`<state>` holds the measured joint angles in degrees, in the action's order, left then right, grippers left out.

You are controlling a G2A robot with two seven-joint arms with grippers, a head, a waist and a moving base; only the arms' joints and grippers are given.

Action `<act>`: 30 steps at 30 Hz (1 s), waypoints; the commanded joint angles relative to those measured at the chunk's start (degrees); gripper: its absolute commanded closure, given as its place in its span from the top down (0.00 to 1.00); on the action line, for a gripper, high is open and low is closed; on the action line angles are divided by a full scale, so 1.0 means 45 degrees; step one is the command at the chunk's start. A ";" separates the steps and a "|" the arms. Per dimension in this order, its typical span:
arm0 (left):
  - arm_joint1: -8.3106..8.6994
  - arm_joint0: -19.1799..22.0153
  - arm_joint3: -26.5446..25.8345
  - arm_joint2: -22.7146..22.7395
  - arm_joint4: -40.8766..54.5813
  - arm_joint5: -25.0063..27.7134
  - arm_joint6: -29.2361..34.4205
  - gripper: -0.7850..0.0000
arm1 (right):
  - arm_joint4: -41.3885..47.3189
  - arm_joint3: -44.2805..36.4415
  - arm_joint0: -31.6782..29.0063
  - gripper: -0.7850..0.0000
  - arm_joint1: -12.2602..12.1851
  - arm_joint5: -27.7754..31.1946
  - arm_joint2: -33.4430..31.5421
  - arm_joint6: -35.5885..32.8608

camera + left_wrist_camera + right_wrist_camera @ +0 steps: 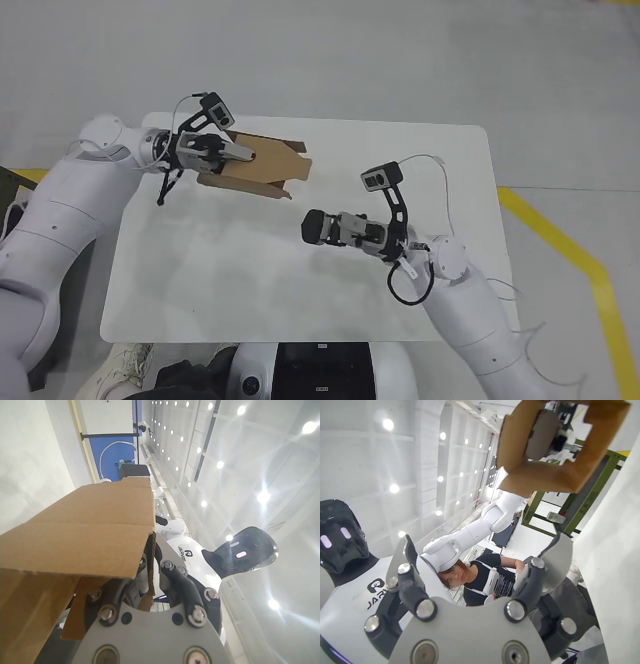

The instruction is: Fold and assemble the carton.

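The carton point(262, 170) is held over the far left part of the table point(250, 300), opened into a square tube with its end flaps unfolded. It is gripped by the left gripper point(240, 152), whose jaws are clamped on one cardboard wall (the wall's edge is seen running between them in the left wrist view). The right gripper point(312, 228) is placed near the middle of the table, well apart from the carton, with its fingers point(407, 552) spread wide and nothing between them; the tube's open end is turned towards it. The step in hand is judged to be the folding of the end flaps, none yet turned in. Next, the empty gripper would need to be brought to a flap, which is then pressed inward against the held tube.
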<state>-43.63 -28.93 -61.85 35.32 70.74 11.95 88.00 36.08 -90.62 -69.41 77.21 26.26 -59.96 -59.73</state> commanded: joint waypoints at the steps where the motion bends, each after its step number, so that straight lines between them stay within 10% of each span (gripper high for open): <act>1: -0.0095 -0.0020 -0.0004 -0.0022 -0.0127 0.0000 0.0000 0.00 | 0.0214 0.0054 0.0109 1.00 0.0053 0.0304 0.0207 -0.0051; 30: -0.0288 -0.0884 -0.0851 0.0498 -0.0705 -0.0796 0.0000 0.00 | 0.0691 0.1548 0.1529 1.00 0.0487 0.1633 0.1144 0.0633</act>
<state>-44.96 -32.86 -65.67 37.52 67.53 8.38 88.00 39.14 -83.76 -62.68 79.36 33.74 -54.92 -56.89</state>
